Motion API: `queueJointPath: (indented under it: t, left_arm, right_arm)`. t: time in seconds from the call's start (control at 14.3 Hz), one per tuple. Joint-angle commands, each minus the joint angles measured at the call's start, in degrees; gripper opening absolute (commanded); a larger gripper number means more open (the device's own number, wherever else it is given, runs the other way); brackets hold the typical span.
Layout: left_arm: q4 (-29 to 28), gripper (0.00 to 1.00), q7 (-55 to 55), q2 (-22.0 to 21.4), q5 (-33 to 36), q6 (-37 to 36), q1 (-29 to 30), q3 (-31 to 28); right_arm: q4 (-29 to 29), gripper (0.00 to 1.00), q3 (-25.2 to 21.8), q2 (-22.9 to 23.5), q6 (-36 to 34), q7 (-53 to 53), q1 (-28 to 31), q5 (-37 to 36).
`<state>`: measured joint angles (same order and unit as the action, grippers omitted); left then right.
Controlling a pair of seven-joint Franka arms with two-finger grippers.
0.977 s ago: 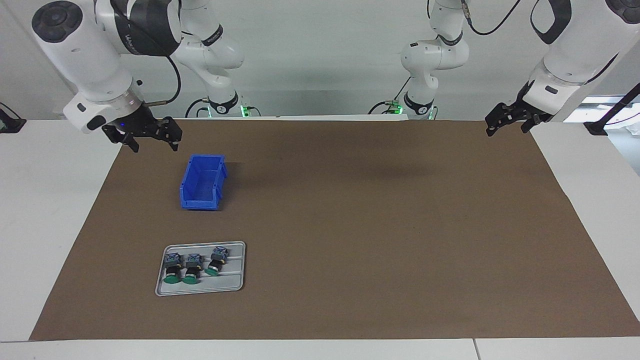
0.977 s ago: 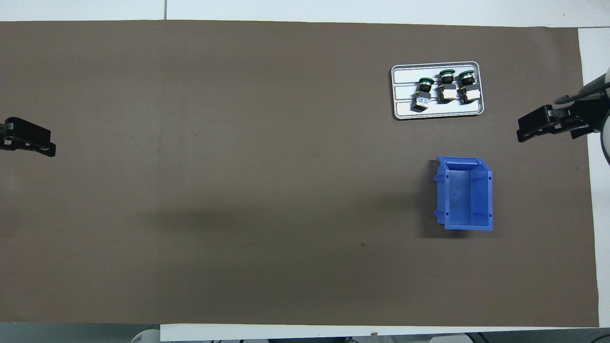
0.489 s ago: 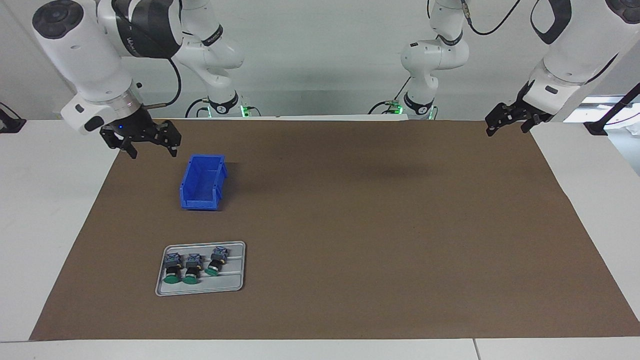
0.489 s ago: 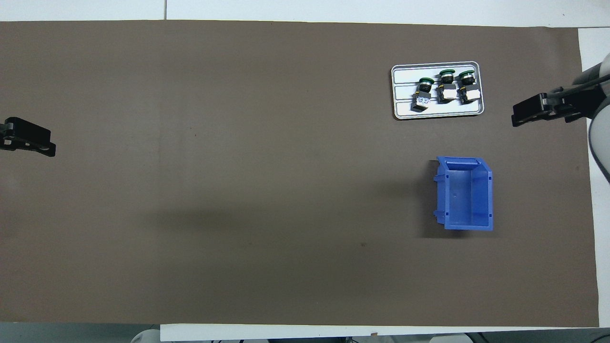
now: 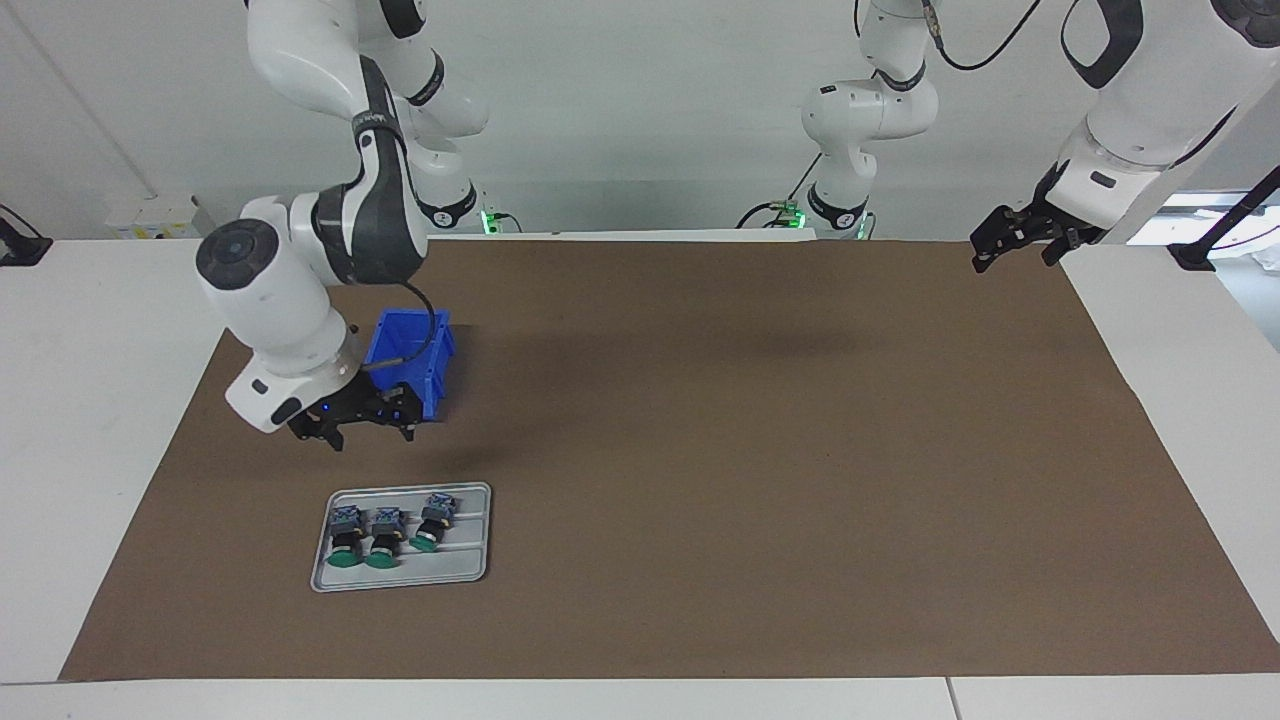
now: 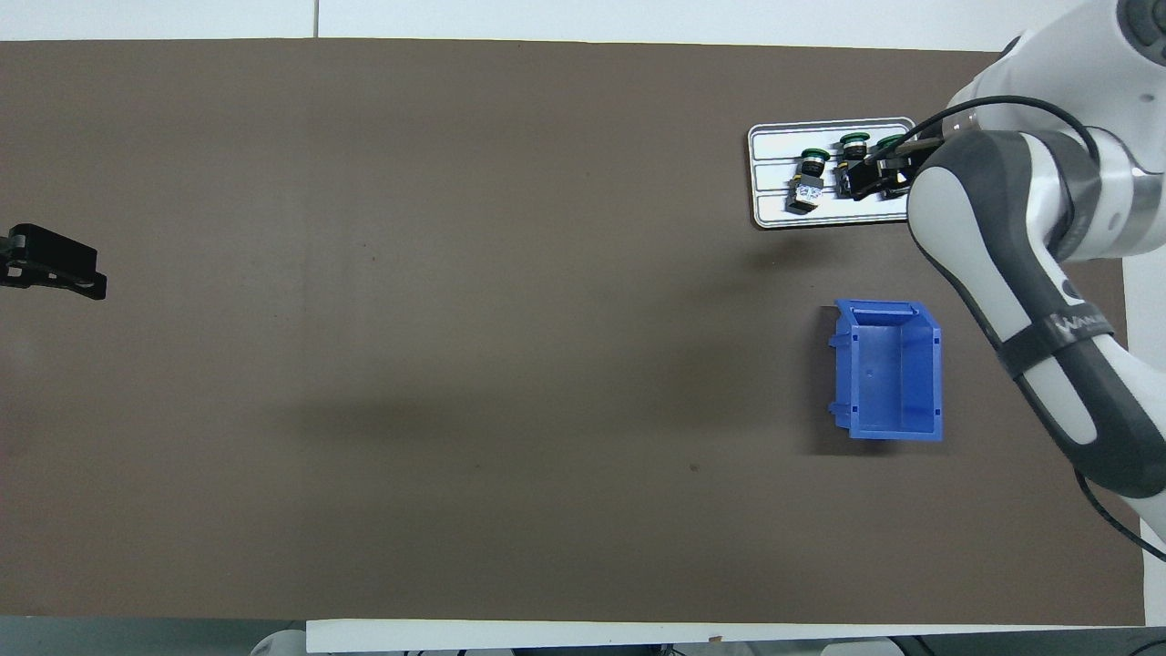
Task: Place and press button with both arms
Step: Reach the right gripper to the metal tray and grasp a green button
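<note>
- The left gripper [image 5: 1012,248] hangs in the air over the brown mat [image 5: 720,450] at the left arm's end of the white table [image 5: 100,400]. Its fingers are spread wide and hold nothing. This arm waits.
- A blue bin [image 5: 440,375] stands open-topped on the mat toward the right arm's end. The bent right arm partly covers it in the facing view. In the overhead view its inside looks bare.
- The right gripper [image 5: 370,432] points down, low over the mat. In the facing view it overlaps the bin, clear of the grey tray [image 5: 470,570]. Its fingers [image 5: 336,440] stand wide apart with nothing between them.
- In the overhead view the right gripper lies over part of the tray's contents, but the facing view shows it is raised and touches nothing there.
- The tray lies flat on the mat, farther from the robots than the bin and near it.
- Three buttons [image 5: 385,533] lie on their sides in the tray. Their green caps point away from the robots and their blue-grey ends point toward them.
- Two of them lie side by side. The third, toward the left arm's end, is slanted and a little apart.
- All three look alike, so I cannot tell which one the task means.
</note>
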<state>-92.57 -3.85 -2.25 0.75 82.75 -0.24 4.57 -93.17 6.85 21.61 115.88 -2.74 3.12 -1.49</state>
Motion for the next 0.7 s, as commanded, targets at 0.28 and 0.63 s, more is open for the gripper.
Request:
queueJointPath:
  t: [0.28,0.63]
  left_arm:
    - [-2.3,1.0,0.3,-1.9,0.9,0.9,0.2,0.2]
    - [-2.7,1.0,0.3,-2.1,0.9,1.1,0.1,0.3]
  right_arm:
    - [3.3,0.88,0.3,6.0,2.9,7.0,-3.7,-0.4]
    - [3.3,0.86,0.3,9.4,7.4,7.0,-3.9,-3.3]
